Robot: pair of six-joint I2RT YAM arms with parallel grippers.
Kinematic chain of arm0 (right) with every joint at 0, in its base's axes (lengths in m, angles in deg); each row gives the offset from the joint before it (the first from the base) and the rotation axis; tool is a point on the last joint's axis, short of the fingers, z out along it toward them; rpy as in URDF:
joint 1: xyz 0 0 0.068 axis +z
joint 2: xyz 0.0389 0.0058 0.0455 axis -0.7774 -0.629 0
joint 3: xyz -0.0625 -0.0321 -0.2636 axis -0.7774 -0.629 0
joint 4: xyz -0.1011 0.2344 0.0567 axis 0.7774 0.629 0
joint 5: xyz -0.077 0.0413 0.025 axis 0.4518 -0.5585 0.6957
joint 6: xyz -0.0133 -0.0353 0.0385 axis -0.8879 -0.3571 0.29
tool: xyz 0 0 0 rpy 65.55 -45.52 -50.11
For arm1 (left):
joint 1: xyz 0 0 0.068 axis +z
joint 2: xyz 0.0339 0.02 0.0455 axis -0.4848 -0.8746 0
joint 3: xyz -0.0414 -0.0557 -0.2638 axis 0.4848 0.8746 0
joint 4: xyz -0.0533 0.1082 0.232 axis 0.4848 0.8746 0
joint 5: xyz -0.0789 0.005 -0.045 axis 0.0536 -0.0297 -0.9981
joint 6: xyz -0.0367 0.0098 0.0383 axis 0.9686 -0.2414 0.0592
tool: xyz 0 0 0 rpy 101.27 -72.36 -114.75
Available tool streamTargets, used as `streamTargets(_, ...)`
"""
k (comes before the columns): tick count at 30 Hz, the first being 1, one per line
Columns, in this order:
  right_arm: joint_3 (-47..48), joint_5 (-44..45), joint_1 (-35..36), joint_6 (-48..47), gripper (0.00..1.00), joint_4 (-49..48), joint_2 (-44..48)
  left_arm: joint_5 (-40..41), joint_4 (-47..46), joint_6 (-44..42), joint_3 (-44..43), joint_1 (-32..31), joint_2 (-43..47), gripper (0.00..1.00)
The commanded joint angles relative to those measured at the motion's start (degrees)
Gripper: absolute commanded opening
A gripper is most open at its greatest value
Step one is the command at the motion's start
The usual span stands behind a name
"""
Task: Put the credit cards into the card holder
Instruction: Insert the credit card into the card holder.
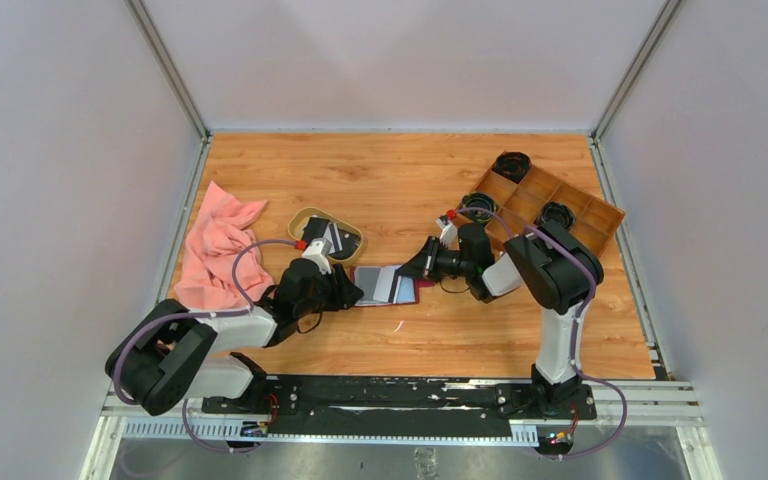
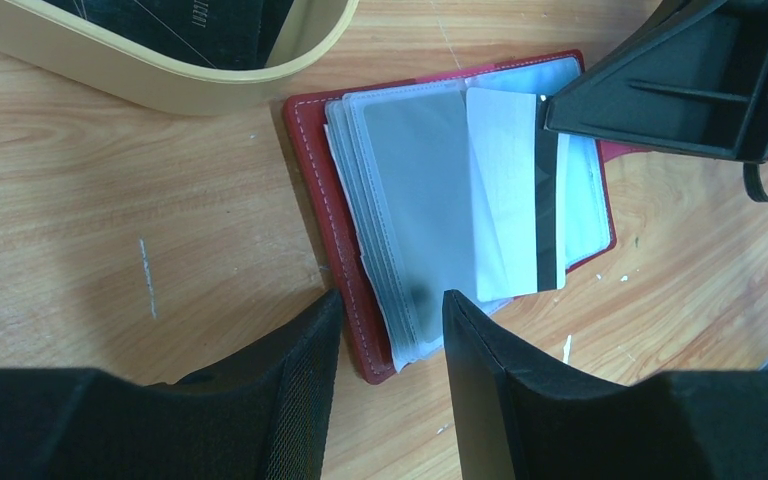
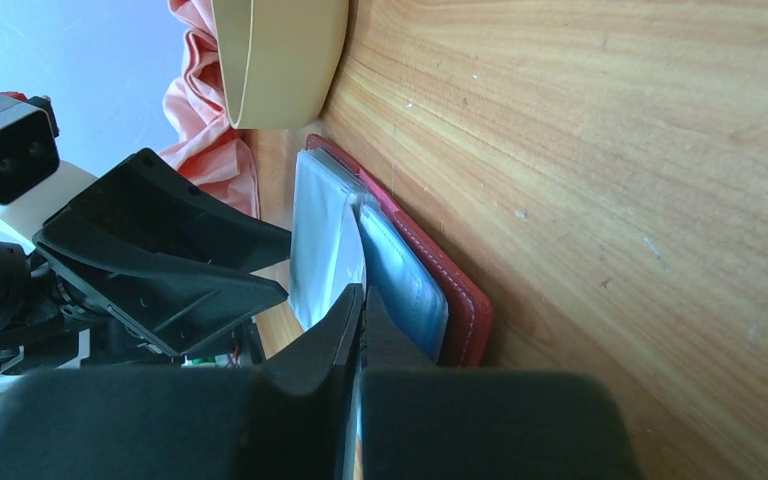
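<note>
The dark red card holder (image 2: 325, 210) lies open on the table, its clear grey pockets (image 2: 410, 200) fanned upward; it also shows as card holder (image 1: 385, 285). A white credit card (image 2: 510, 190) with a black stripe lies slanted over the pockets, and my right gripper (image 3: 362, 300) is shut on its right edge. My left gripper (image 2: 390, 330) is part shut, its fingertips gripping the holder's near corner. More black credit cards (image 2: 180, 25) lie in the tan dish.
The oval tan dish (image 1: 300, 218) stands just behind the holder, with a pink cloth (image 1: 215, 250) to its left. A brown wooden compartment tray (image 1: 600, 215) holding round black items sits at the back right. The two grippers face each other closely.
</note>
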Motion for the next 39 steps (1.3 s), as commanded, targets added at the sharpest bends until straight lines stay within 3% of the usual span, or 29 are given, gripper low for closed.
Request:
streamTargets(1,-0.34,0.45,1.34,-3.65,0.0,7.3,1.82,0.01,3.0,-0.31,-0.15,-0.47,-1.72,0.48)
streamTargets(20,4.21,-1.23,4.88,-2.58,0.0,9.2,-1.25,-1.78,2.93,-0.97,-1.15,-0.45,-3.76,0.48)
streamTargets(30,5.32,-2.39,6.08,0.48,0.0,3.63,-4.53,-2.24,3.02,-0.2,-0.76,-0.44,-2.24,0.51)
streamTargets(31,5.43,-2.73,6.0,-0.02,0.04,3.55,-4.32,-2.16,3.02,-0.11,-0.63,-0.42,-1.84,0.52)
streamTargets(33,5.96,-3.71,5.95,-2.5,0.25,4.24,-3.49,-2.09,3.02,0.04,-0.45,-0.43,-1.12,0.55)
streamTargets(35,6.51,-3.74,5.88,-5.18,0.37,7.38,-2.07,-1.89,3.02,0.29,-0.29,-0.42,-0.58,0.57)
streamTargets(39,7.6,-3.67,5.78,-10.71,0.51,13.41,0.77,-1.71,3.05,0.73,0.23,-0.41,0.88,0.59)
